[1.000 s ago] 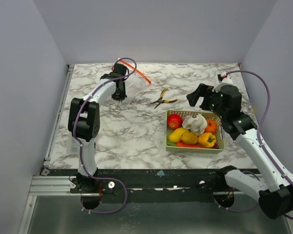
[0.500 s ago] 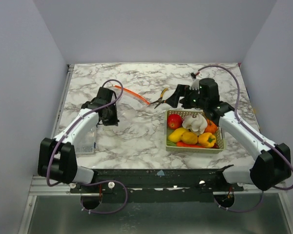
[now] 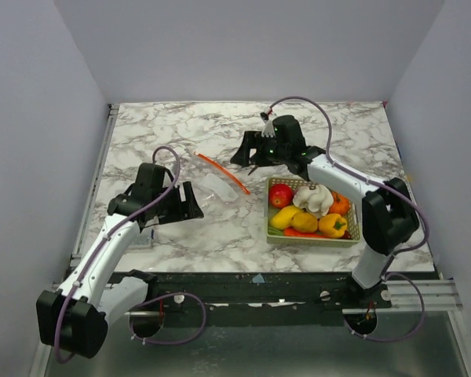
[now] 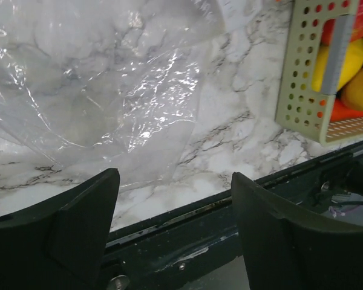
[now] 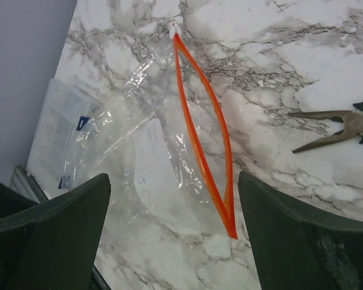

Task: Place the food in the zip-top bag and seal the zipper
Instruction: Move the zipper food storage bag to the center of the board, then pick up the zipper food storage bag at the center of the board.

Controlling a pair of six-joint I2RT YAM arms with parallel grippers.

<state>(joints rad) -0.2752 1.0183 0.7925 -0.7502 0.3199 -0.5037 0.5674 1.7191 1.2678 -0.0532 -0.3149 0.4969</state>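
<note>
I log left gripper (image 4: 174,181) spread wide, empty, over the zip-top bag (image 4: 109,90); right gripper (image 5: 172,181) spread wide, empty, above its zipper (image 5: 202,121); food (image 3: 304,221) in mesh basket (image 3: 312,240), beside the bag.

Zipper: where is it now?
Top view, left of centre: the zipper lies between the left gripper and the basket, with the right gripper just behind it.
</note>
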